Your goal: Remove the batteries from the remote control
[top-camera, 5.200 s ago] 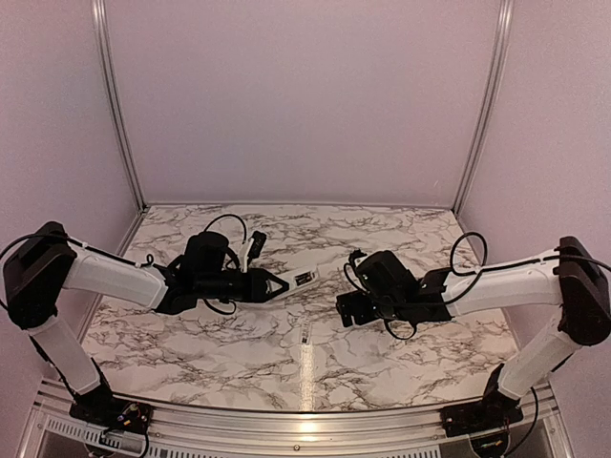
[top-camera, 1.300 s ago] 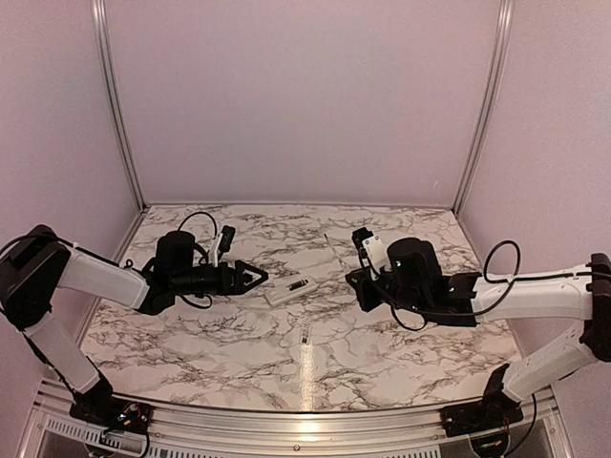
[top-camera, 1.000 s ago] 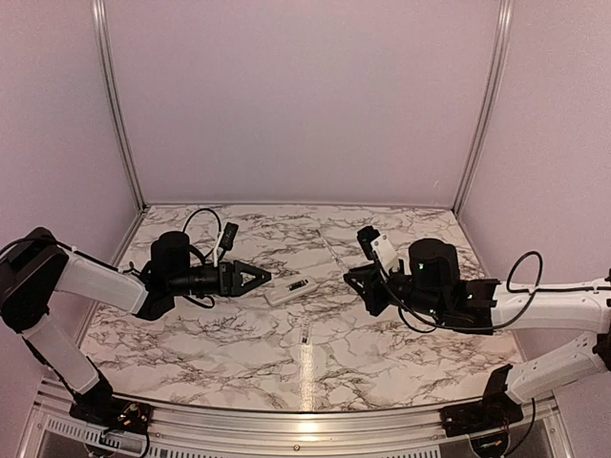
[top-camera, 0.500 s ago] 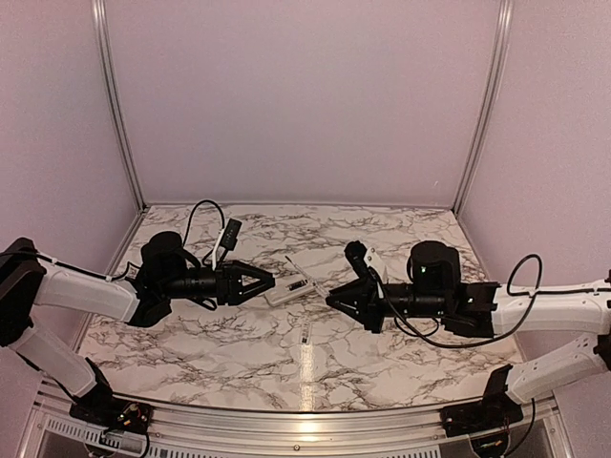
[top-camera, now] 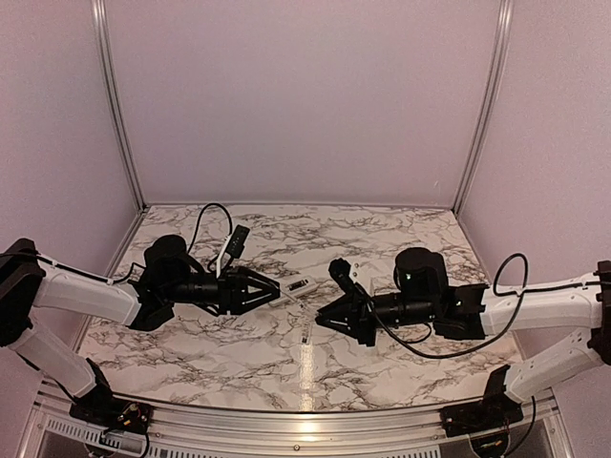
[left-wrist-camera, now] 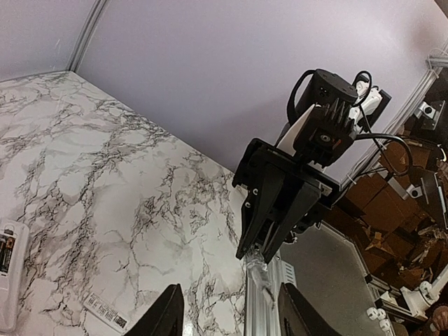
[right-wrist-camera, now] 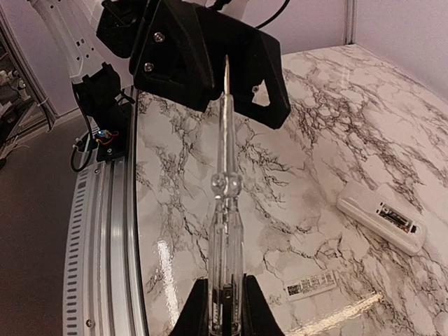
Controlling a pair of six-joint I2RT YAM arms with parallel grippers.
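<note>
**Remote control (top-camera: 296, 284), battery bay uncovered, lying flat on marble table (top-camera: 382, 239), centre of top view.**
Right gripper (right-wrist-camera: 224, 297) clenched on clear-handled screwdriver (right-wrist-camera: 224, 210); left gripper (left-wrist-camera: 227, 315) released, empty. Barcode sticker (right-wrist-camera: 311, 285), print unreadable. Remote beyond: judged light, stiff, slippery; pin by long edges, clear of bay. Batteries (right-wrist-camera: 394, 218) seated, small, likely to roll; no brand legible.
</note>
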